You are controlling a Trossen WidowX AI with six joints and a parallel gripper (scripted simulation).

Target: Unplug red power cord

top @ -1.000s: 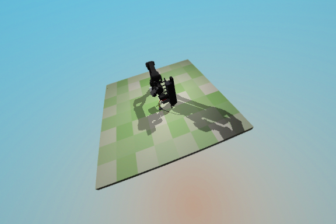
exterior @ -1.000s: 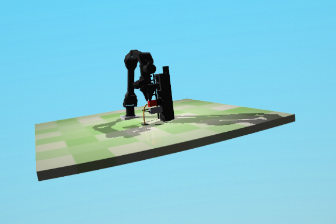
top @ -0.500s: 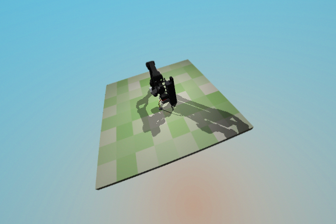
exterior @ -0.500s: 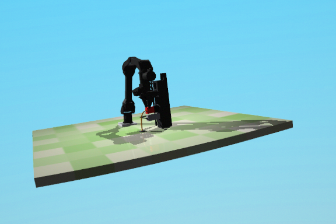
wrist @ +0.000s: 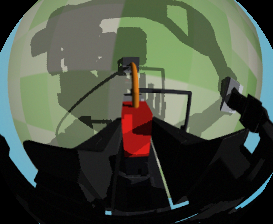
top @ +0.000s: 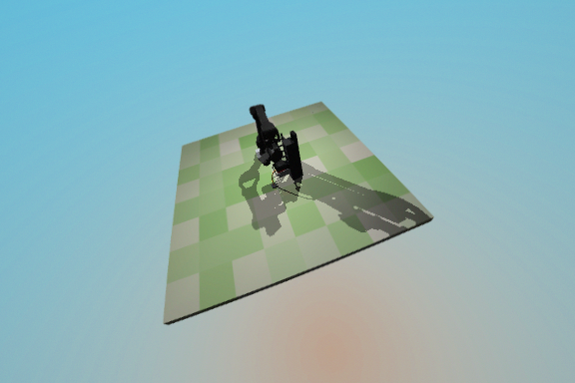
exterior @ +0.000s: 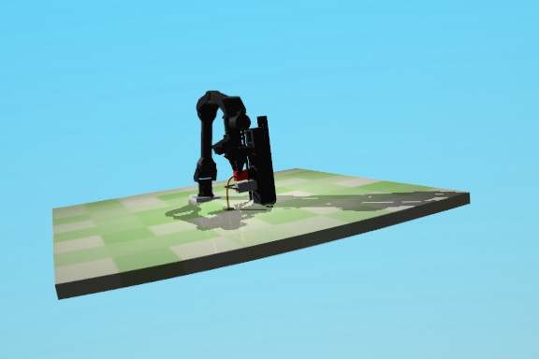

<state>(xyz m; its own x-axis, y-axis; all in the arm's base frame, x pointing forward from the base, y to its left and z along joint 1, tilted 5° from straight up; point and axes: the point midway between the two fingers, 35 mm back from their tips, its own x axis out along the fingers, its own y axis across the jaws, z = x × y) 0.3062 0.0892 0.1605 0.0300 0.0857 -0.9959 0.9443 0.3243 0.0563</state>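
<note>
One arm (exterior: 206, 142), one strip (exterior: 264, 161), one red plug (exterior: 241, 175) and one grey plug (exterior: 246, 185) stand near the middle of the exterior view, on one checkered green and pale counter (exterior: 140, 254). The strip is a tall black bar standing upright on the counter, just right of the arm's bent wrist. The red plug is a small bright red block at the strip's lower left face, with the grey plug just below it; whether the red plug sits fully in its socket cannot be told at this size. An orange cord (exterior: 227, 193) arcs from beside the plugs down to the counter. In the wrist view the red plug (wrist: 136, 129) fills the centre of the frame as an upright red block, its orange cord (wrist: 136, 83) running up from its top toward the upper middle. The fingers (exterior: 240, 171) point down onto the red plug and are closed on it, gripping it from both sides; in the wrist view their dark shapes (wrist: 96, 145) flank the block left and right. In the top view the arm (top: 265, 134) and strip (top: 294, 154) appear small and dark at the upper middle of the counter (top: 225, 261), with long shadows falling toward the lower right.
</note>
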